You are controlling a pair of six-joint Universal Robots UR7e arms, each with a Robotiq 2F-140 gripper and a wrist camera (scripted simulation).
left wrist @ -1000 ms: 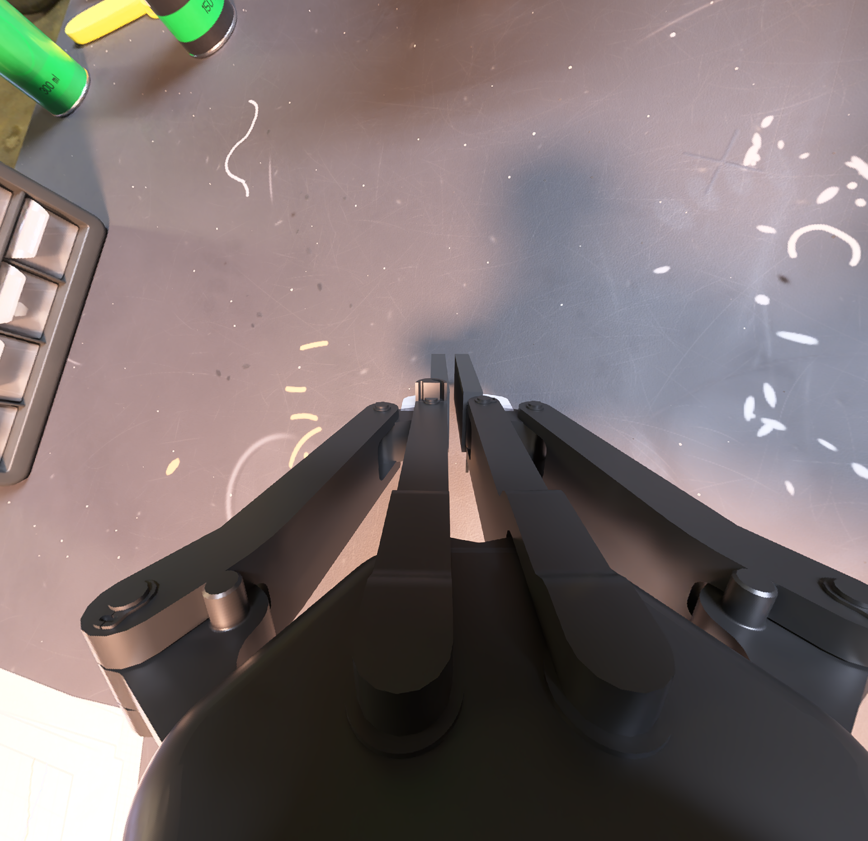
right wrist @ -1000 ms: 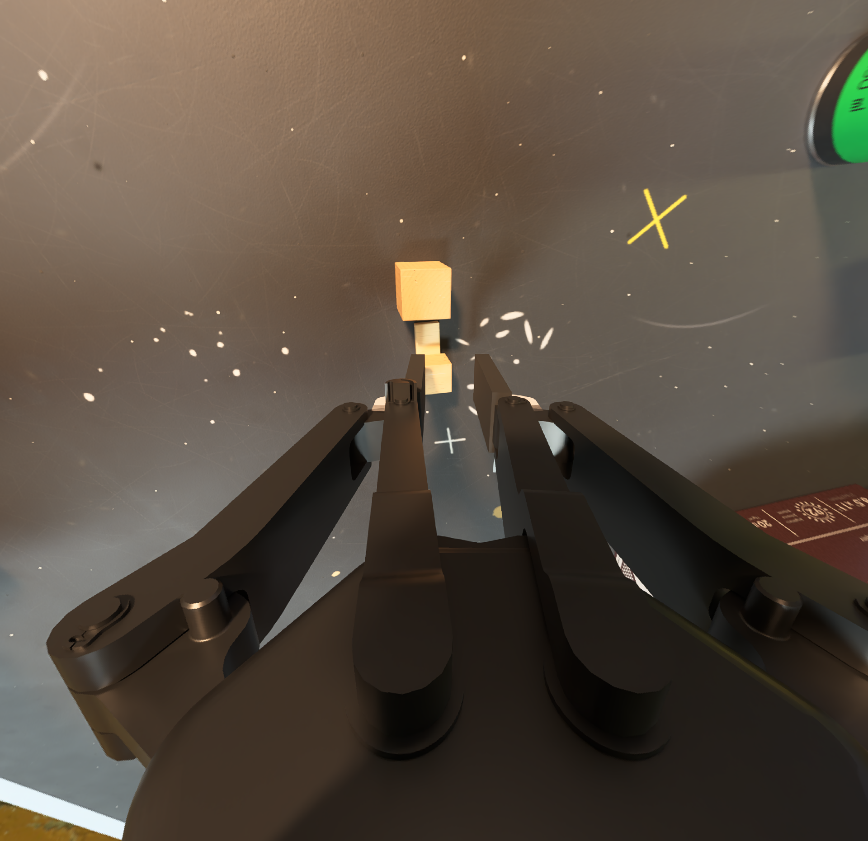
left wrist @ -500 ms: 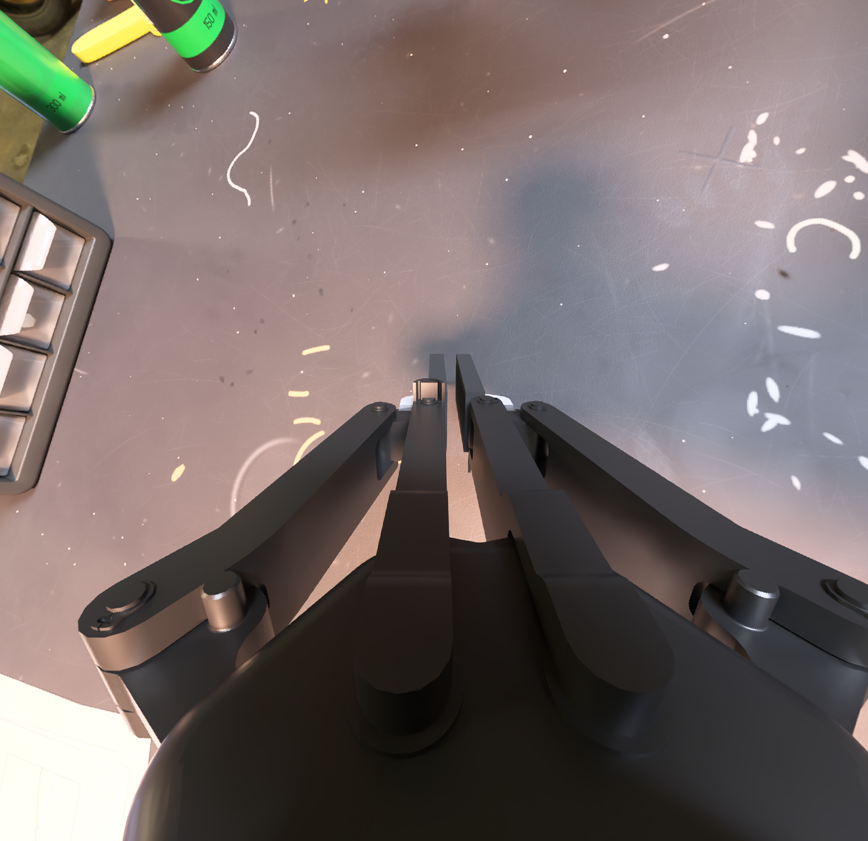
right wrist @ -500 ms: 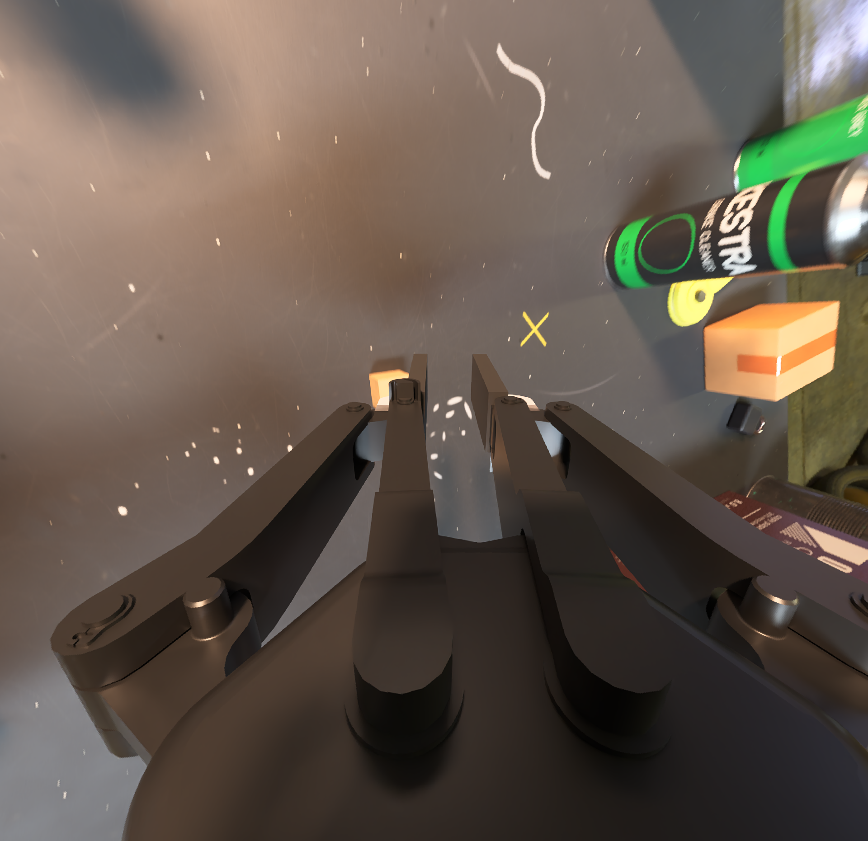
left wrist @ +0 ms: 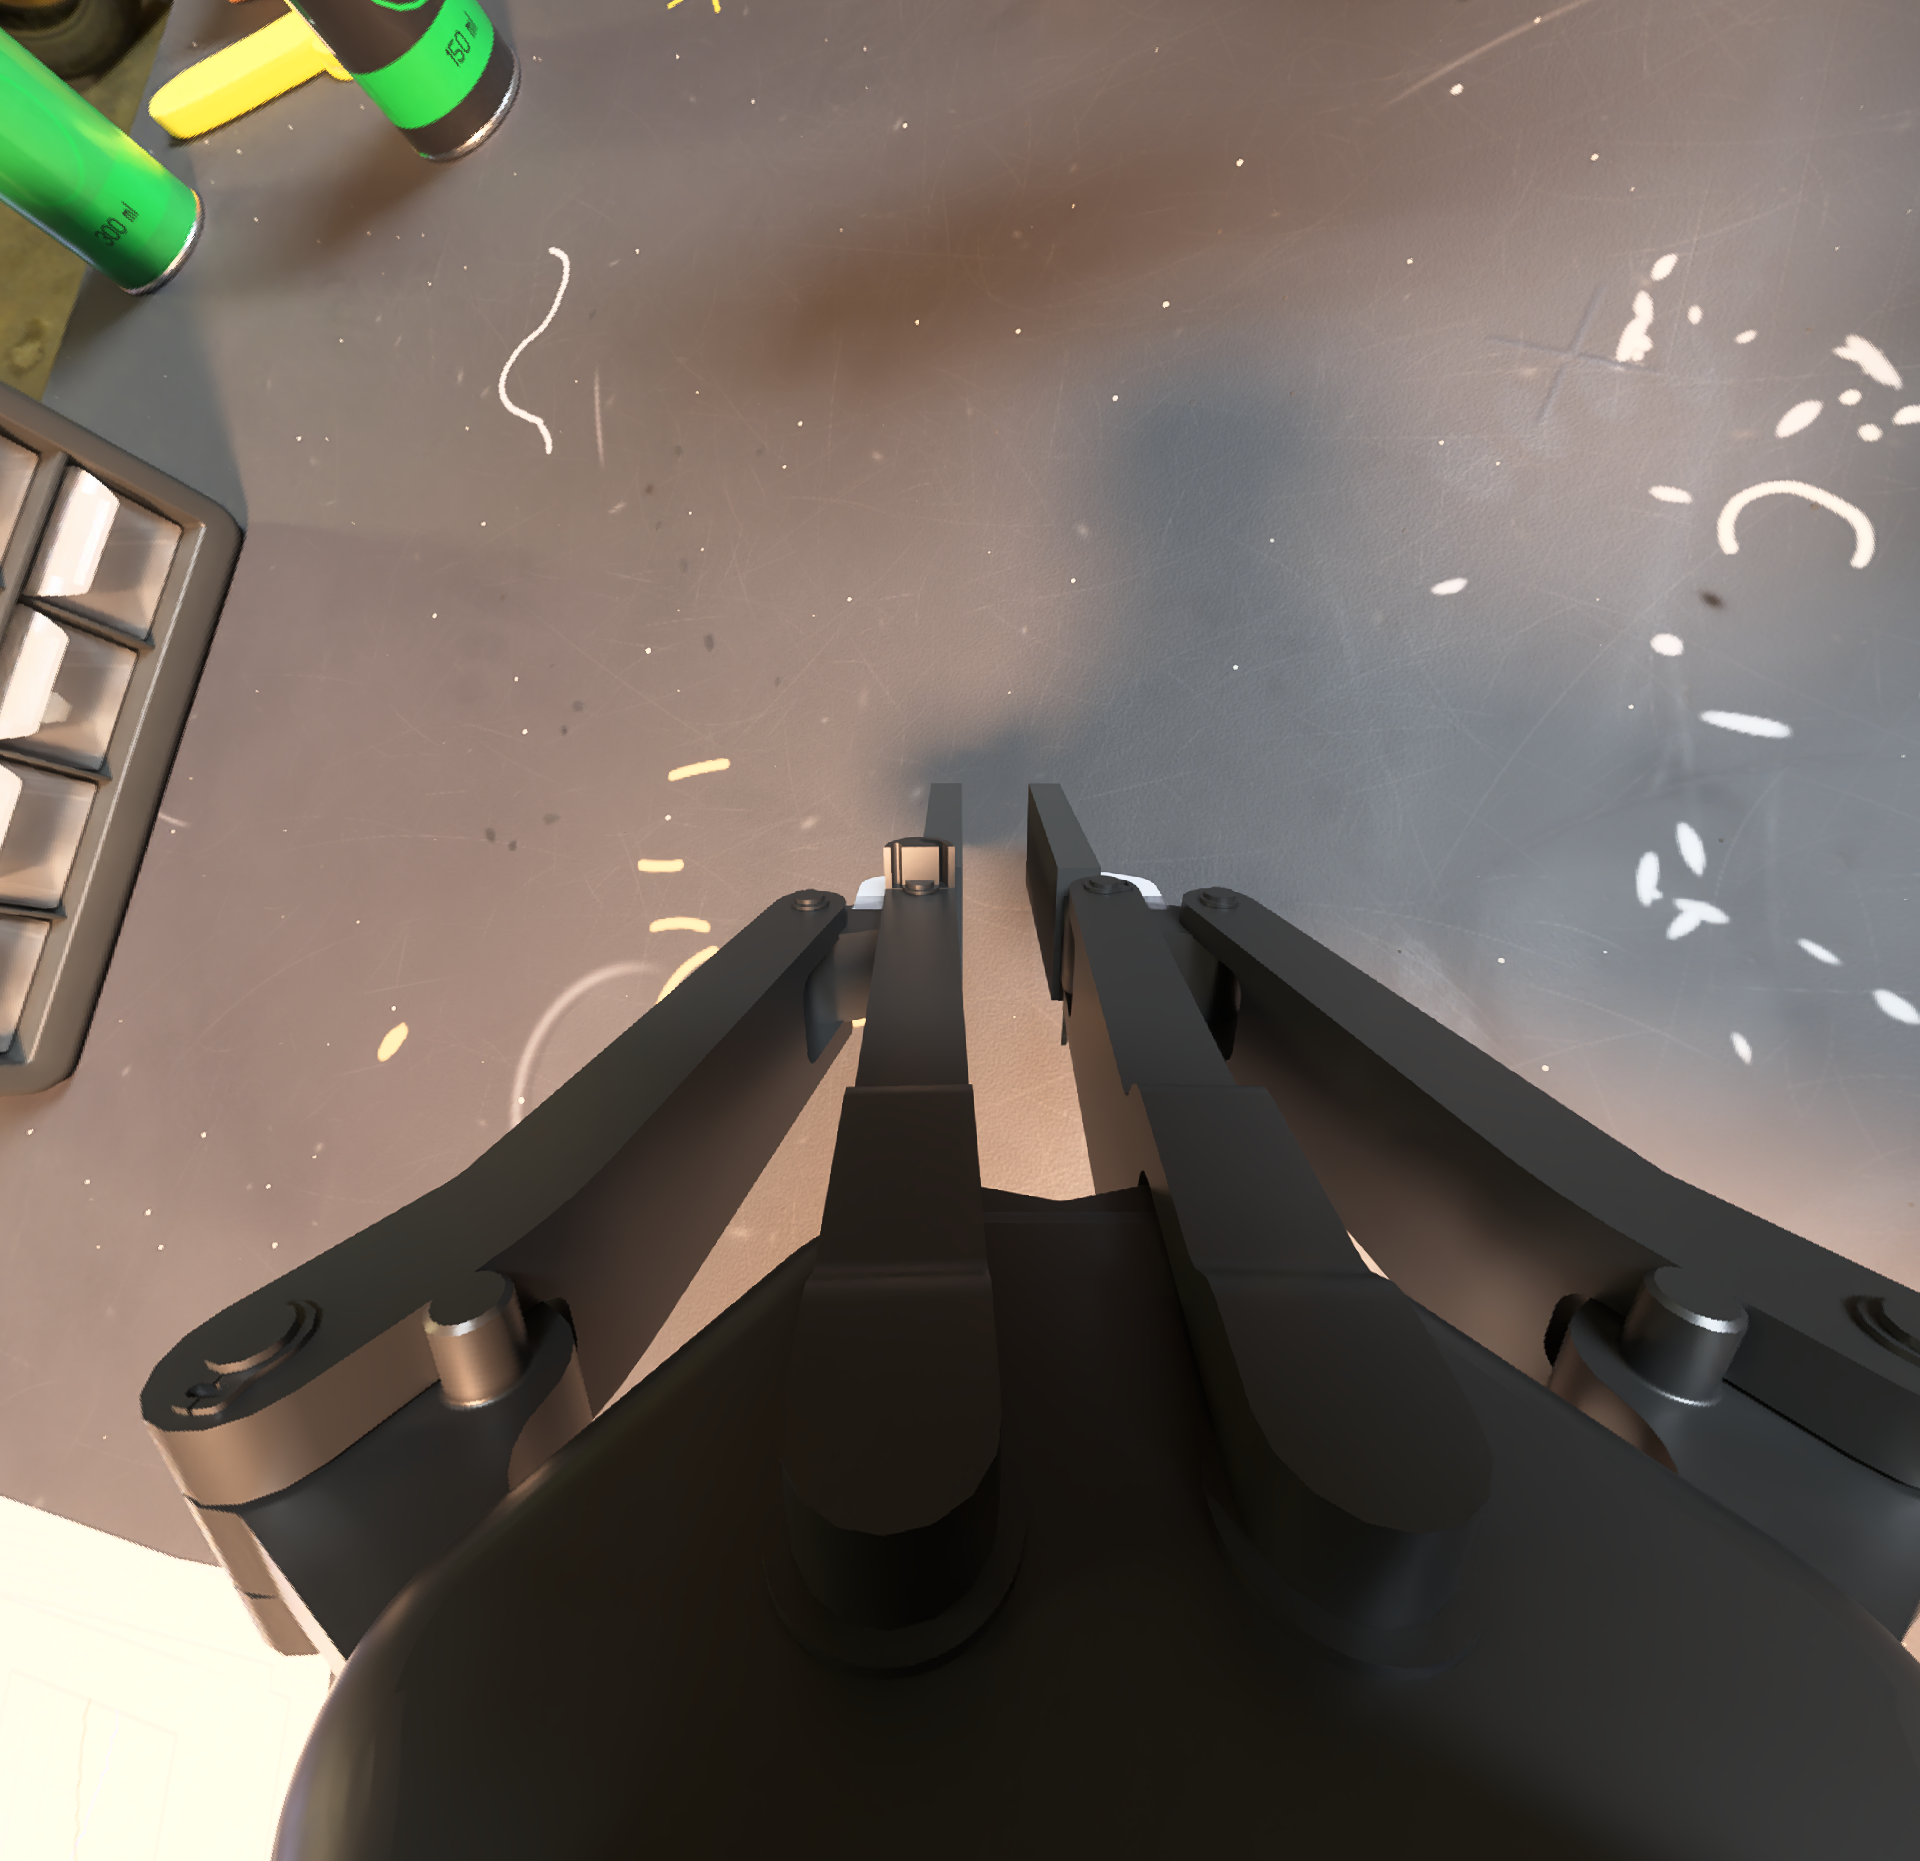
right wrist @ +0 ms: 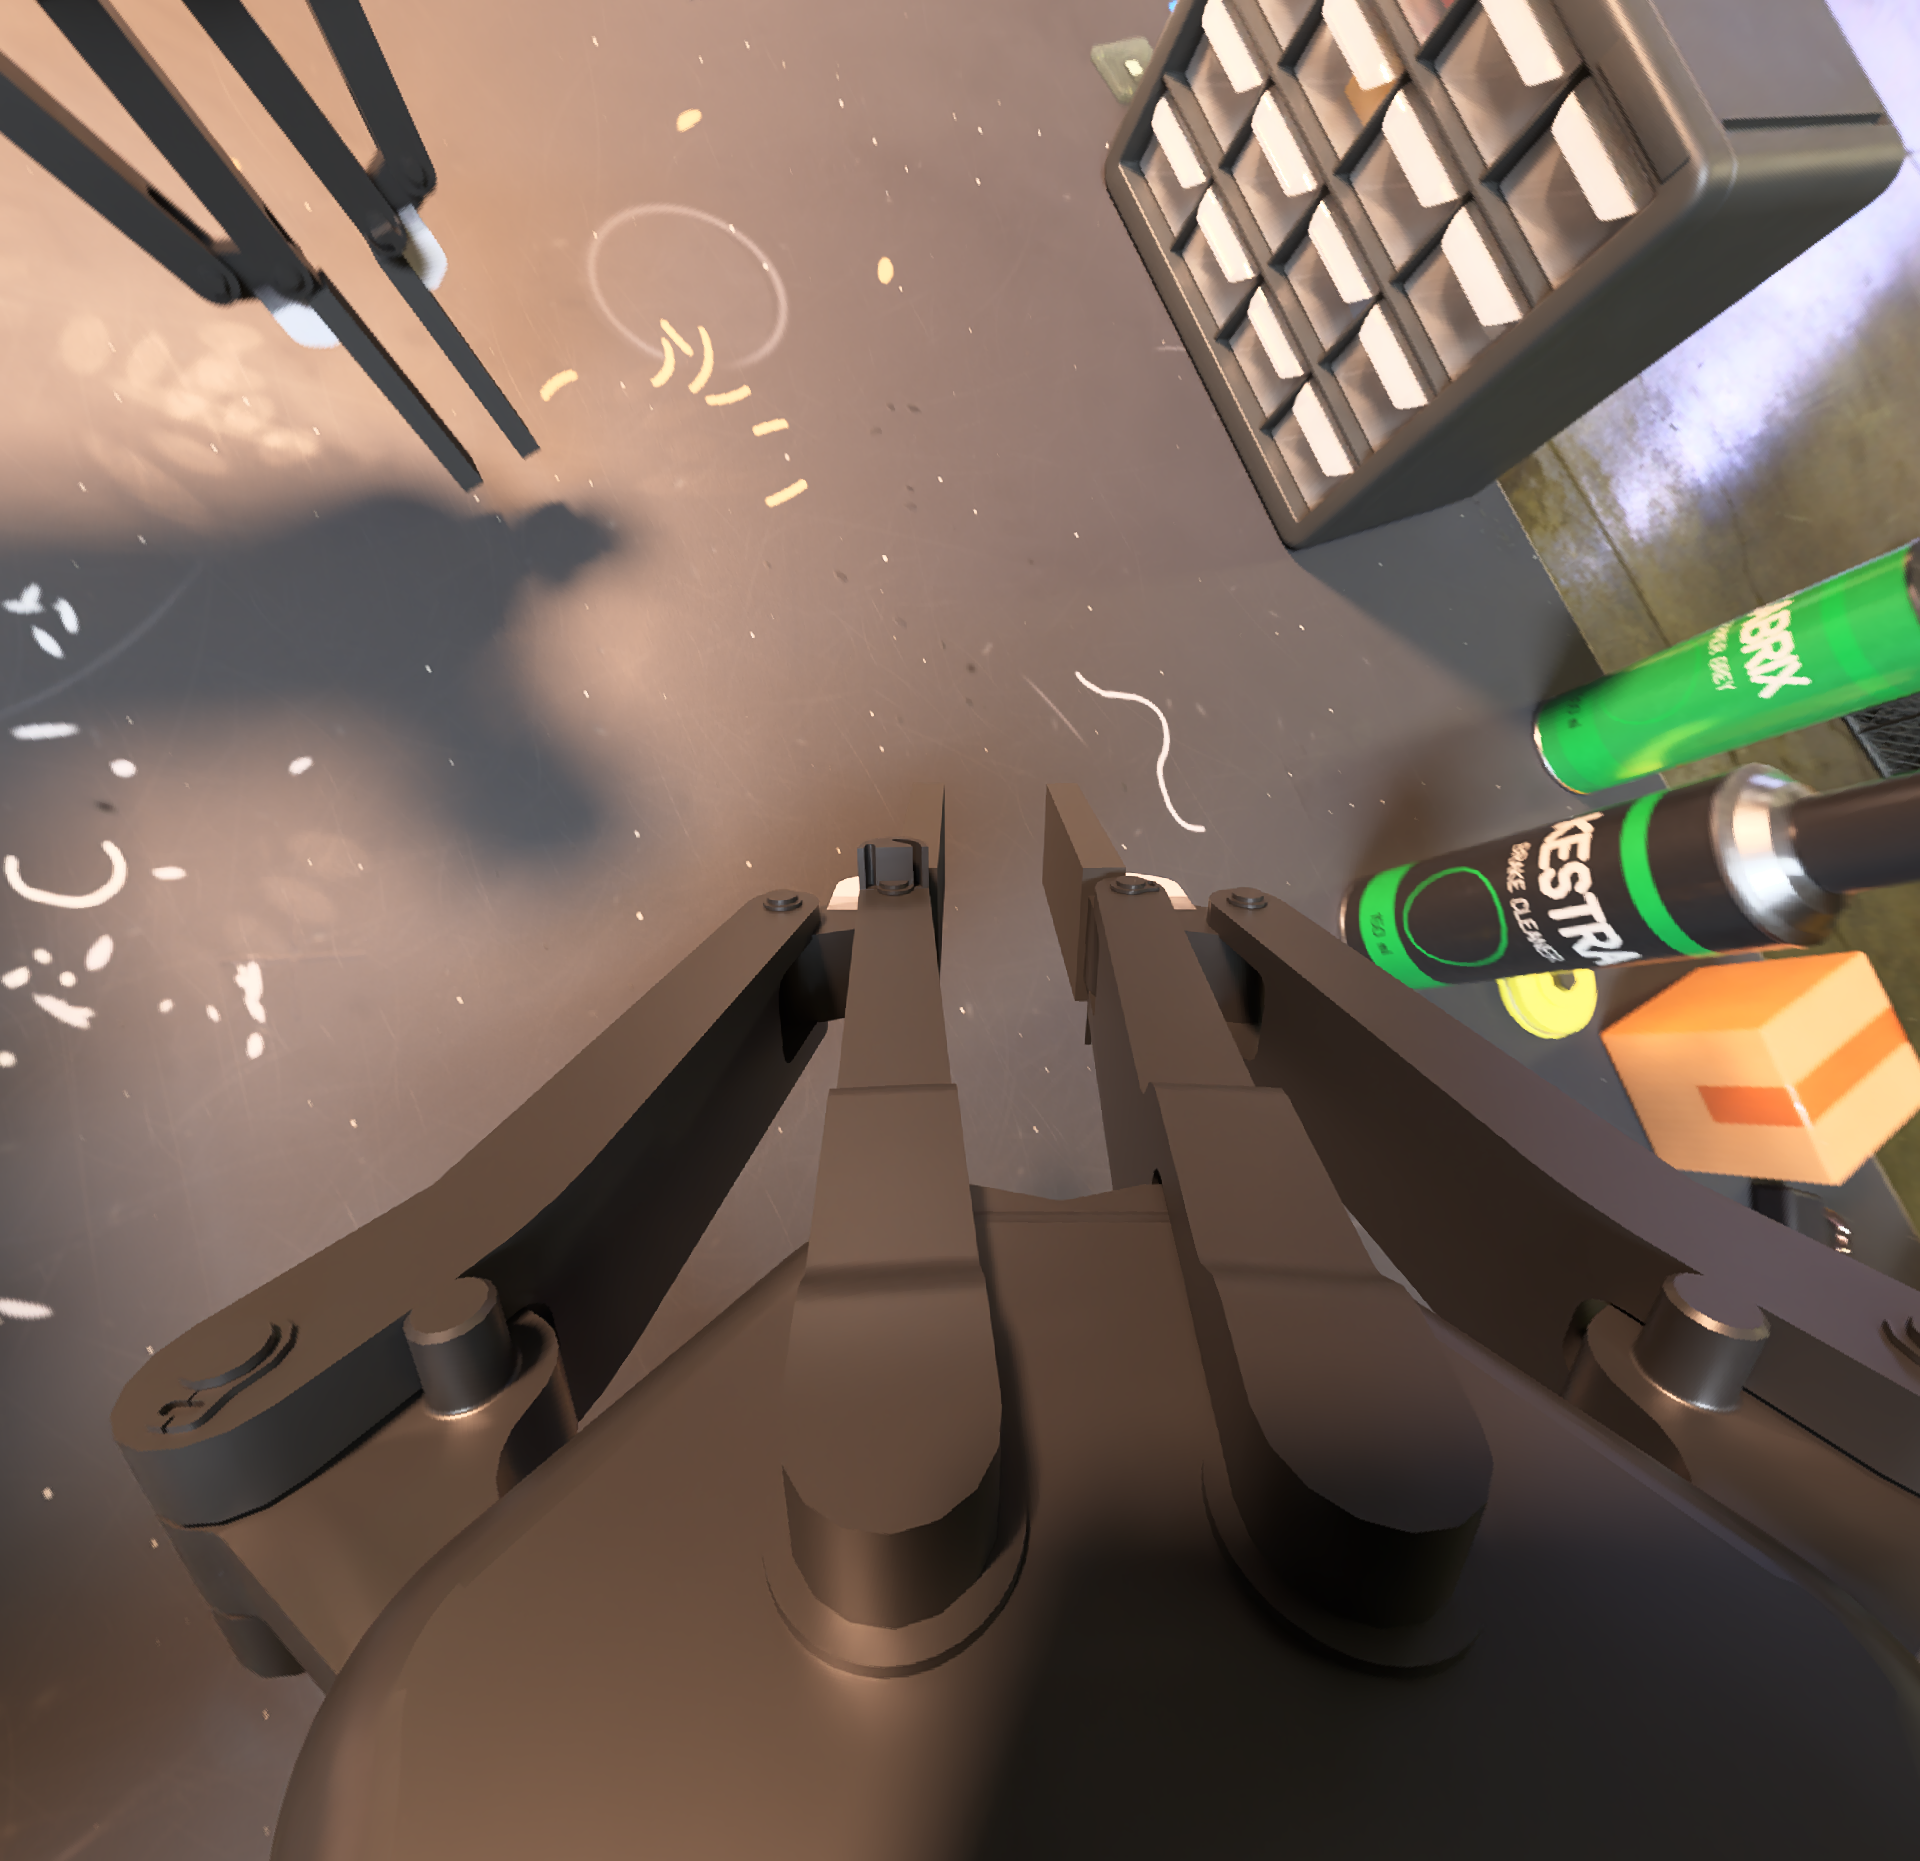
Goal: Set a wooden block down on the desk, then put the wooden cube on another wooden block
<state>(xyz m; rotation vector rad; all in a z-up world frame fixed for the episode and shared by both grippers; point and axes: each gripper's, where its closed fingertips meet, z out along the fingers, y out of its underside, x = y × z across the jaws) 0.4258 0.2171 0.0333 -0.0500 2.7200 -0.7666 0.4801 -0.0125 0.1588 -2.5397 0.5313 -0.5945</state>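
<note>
No wooden block or cube shows in either view now. In the left wrist view my left gripper (left wrist: pixel 992 803) hangs over the bare dark grey desk (left wrist: pixel 1247 253), its jaws a little apart with nothing between them. It also shows in the right wrist view (right wrist: pixel 494 466) at the top left, above its own shadow. My right gripper (right wrist: pixel 995 803) is over the desk (right wrist: pixel 727 668), its jaws narrowly apart and empty.
A grey drawer organiser (right wrist: pixel 1455 201) stands at the back right and also shows in the left wrist view (left wrist: pixel 83 731). Two green spray cans (right wrist: pixel 1714 689) (right wrist: pixel 1558 897), a yellow piece (right wrist: pixel 1538 1006) and an orange box (right wrist: pixel 1766 1063) lie at the right edge.
The right wrist view has swung away from a stack of wooden blocks, now out of sight, toward the cans and organiser. My left gripper's jaws have parted a little.
</note>
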